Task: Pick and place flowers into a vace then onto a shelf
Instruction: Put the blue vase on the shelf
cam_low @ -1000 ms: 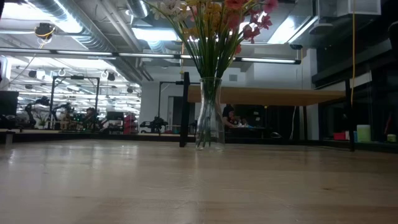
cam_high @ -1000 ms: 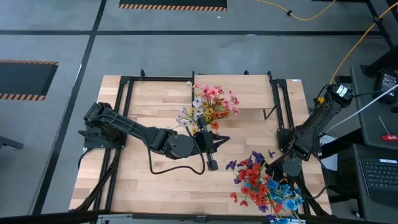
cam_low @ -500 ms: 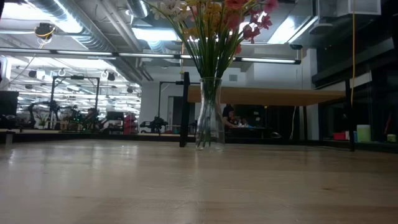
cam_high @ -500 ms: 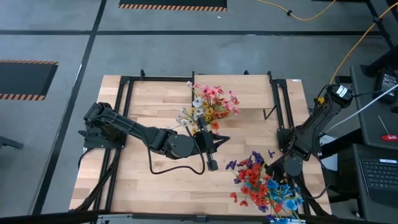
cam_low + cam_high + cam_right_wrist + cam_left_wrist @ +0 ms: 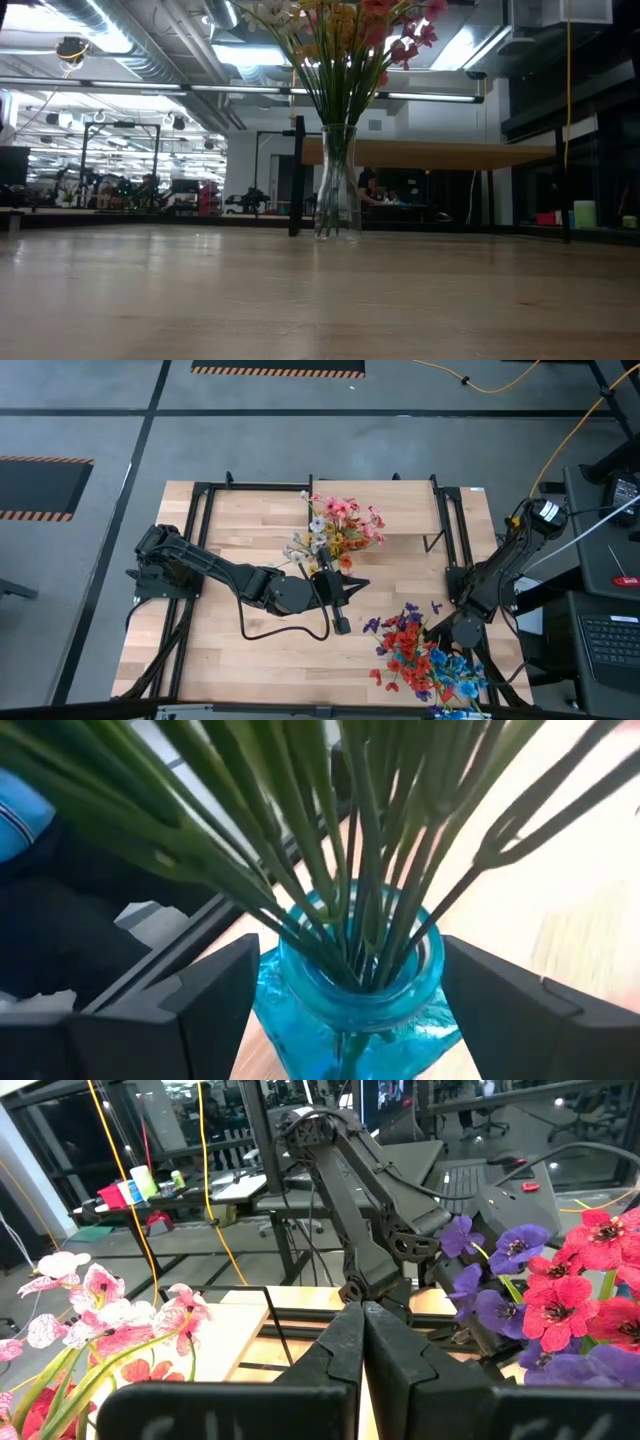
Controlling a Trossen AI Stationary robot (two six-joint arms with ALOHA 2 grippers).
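Red, blue and purple flowers (image 5: 425,660) stand in a blue glass vase (image 5: 350,1010) at the table's near right corner; right gripper (image 5: 345,1020) straddles the vase, fingers spread wide, not touching. Clear vase (image 5: 337,182) with pink-yellow bouquet (image 5: 338,528) mid-table beside shelf (image 5: 400,505). Left gripper (image 5: 341,622) clenched, empty.

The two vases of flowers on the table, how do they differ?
The clear vase stands mid-table beside the shelf; the blue vase stands at the table's near right corner. The clear vase's flowers are pink, white and yellow; the blue vase's flowers are red, purple and blue. The right gripper straddles the blue vase, fingers open; the shut left gripper holds nothing. Both stand upright.
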